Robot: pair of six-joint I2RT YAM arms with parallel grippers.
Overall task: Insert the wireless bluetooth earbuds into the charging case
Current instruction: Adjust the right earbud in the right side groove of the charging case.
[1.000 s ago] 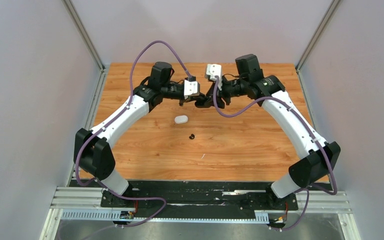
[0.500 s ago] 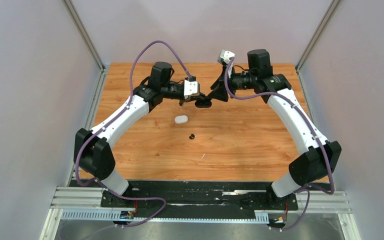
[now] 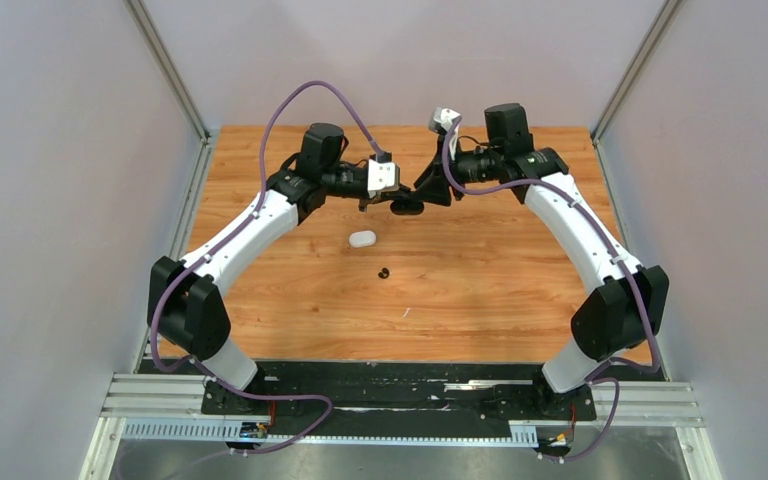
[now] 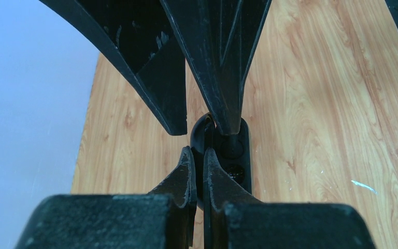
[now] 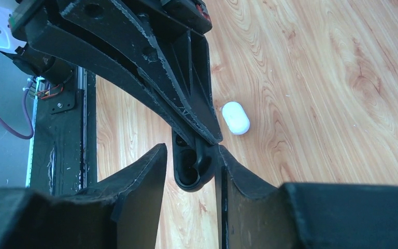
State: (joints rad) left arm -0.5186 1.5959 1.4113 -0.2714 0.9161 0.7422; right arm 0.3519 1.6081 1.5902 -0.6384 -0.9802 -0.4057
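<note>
A black charging case (image 4: 237,155) hangs open above the table at the back centre, with my left gripper (image 4: 197,153) shut on its thin edge. It shows as a dark oval (image 3: 407,207) in the top view. My right gripper (image 5: 190,150) faces it from the right, open, its two fingers on either side of the case (image 5: 190,168); one finger lies against the case's side, the other stands apart. A tiny black earbud (image 3: 383,272) lies on the wood nearer the arms. Whether any bud sits in the case's sockets I cannot tell.
A closed white oval case (image 3: 362,239) lies on the wooden table (image 3: 480,290), left of the held case, and shows in the right wrist view (image 5: 236,118). Grey walls close in both sides and the back.
My right wrist has lifted and rolled, drawing back a little from the black case, then edged in toward it again. Its jaws widened, then narrowed. The left arm has not moved.
</note>
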